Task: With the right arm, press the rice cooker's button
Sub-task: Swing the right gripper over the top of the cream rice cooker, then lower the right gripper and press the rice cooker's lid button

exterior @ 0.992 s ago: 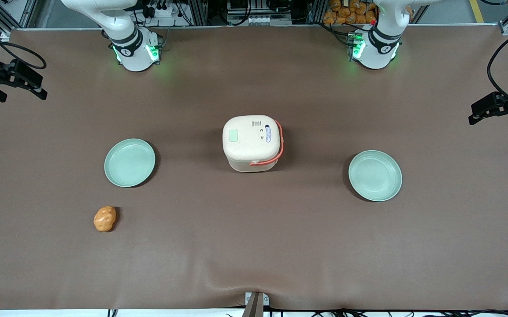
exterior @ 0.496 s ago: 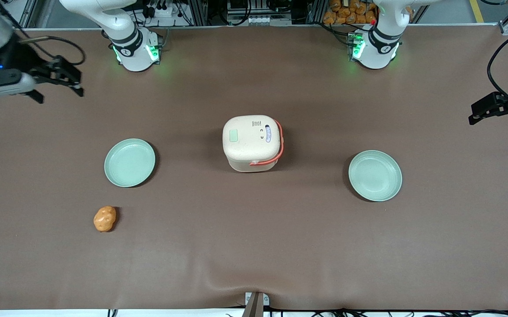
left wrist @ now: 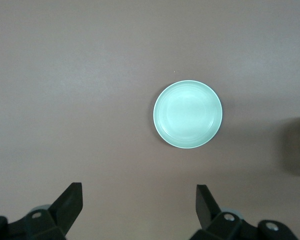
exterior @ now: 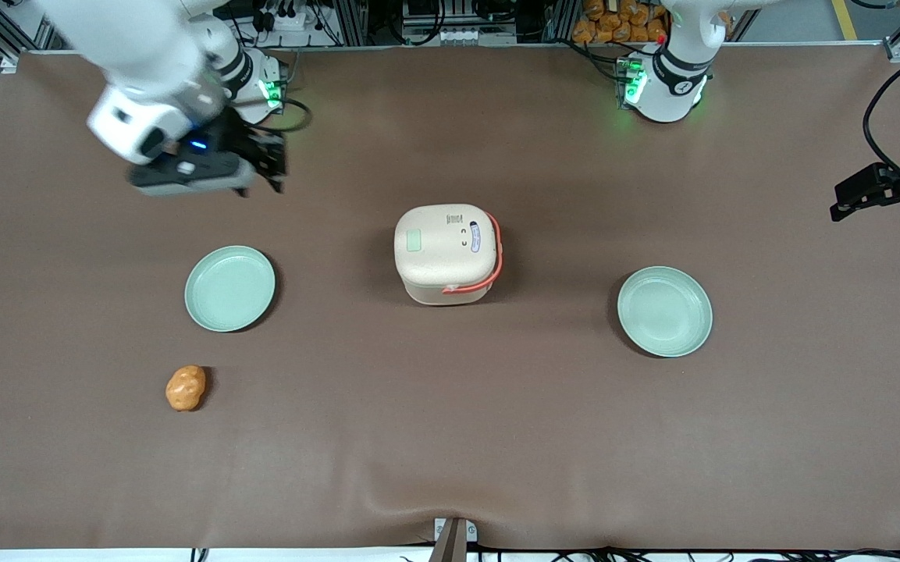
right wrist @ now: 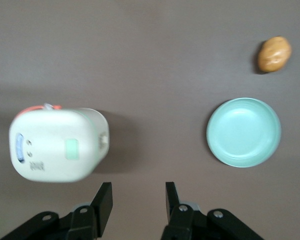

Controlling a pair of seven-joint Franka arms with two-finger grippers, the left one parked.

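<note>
The cream-white rice cooker [exterior: 446, 250] with its coral-red handle stands mid-table. Its small pale green button [exterior: 414, 240] lies flush in the lid, on the side toward the working arm. My right arm's gripper [exterior: 268, 162] hangs above the bare table, apart from the cooker, toward the working arm's end and farther from the front camera than the cooker. In the right wrist view the cooker [right wrist: 57, 145] and button [right wrist: 71, 149] show ahead of the gripper [right wrist: 138, 192], which is open with nothing between its fingers.
A pale green plate [exterior: 229, 288] [right wrist: 243, 132] lies nearer the front camera than the gripper. An orange potato-like lump [exterior: 186, 388] [right wrist: 274, 54] sits nearer still. A second plate [exterior: 664, 311] [left wrist: 188, 114] lies toward the parked arm's end.
The right arm has swung in from the table's end toward the cooker, its gripper now over the table near the arm's base. The cooker, plates and lump have not moved.
</note>
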